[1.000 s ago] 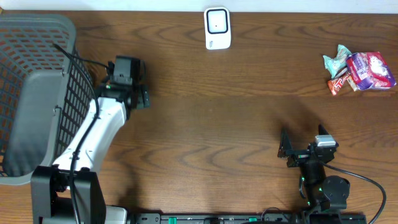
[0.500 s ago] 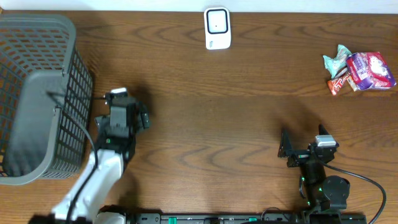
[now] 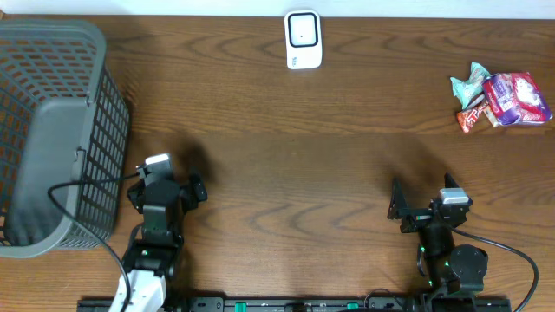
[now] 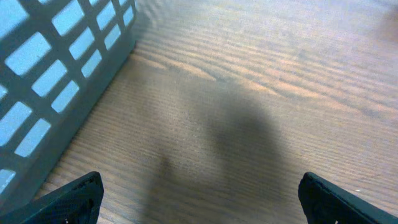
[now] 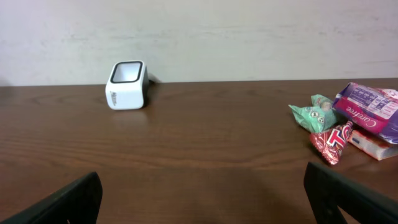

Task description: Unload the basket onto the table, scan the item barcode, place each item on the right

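Partly cut off at the left edge, basket (image 3: 52, 130), packets (image 3: 505, 98) heaped far right, barcodes too small to read, scanner (image 3: 303, 39) far centre, left fingers (image 4: 68, 202) spread wide beside basket, empty, over bare surface (image 3: 303, 173), right fingers (image 5: 62, 202) near right, equally wide, empty

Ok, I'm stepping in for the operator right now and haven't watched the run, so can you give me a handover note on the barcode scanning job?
Left gripper: open, empty, low beside the grey basket on the left of the table.
Right gripper: open, empty, at the near right.
Things: white scanner at the far middle edge; green packet, red packet and purple pack heaped at the far right.
Done: nothing visibly; no item is held or at the scanner.
Left: pick one item, probably with the nearer right arm, and show its barcode to the scanner.
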Action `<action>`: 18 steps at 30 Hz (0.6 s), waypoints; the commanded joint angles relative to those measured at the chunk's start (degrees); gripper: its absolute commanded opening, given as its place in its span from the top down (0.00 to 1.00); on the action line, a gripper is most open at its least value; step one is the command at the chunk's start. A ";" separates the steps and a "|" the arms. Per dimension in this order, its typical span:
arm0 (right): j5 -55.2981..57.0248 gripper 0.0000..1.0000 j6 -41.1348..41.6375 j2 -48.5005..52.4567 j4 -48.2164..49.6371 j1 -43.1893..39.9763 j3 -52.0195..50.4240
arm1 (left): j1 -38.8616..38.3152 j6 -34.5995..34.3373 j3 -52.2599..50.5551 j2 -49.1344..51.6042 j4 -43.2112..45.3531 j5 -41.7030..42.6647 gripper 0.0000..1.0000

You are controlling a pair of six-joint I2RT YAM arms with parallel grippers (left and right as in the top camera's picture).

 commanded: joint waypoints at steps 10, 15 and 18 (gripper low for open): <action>0.33 0.01 0.74 -0.42 -0.28 -0.31 -0.04 | 0.13 2.54 -9.42 -14.05 7.21 1.18 0.01; 0.35 0.01 0.74 -0.42 -0.28 -0.31 -0.04 | 0.13 2.97 -11.45 -19.02 7.02 1.95 0.01; 0.35 0.01 0.74 -0.42 -0.28 -0.31 -0.07 | 0.13 5.81 -11.43 -21.75 6.01 4.63 0.01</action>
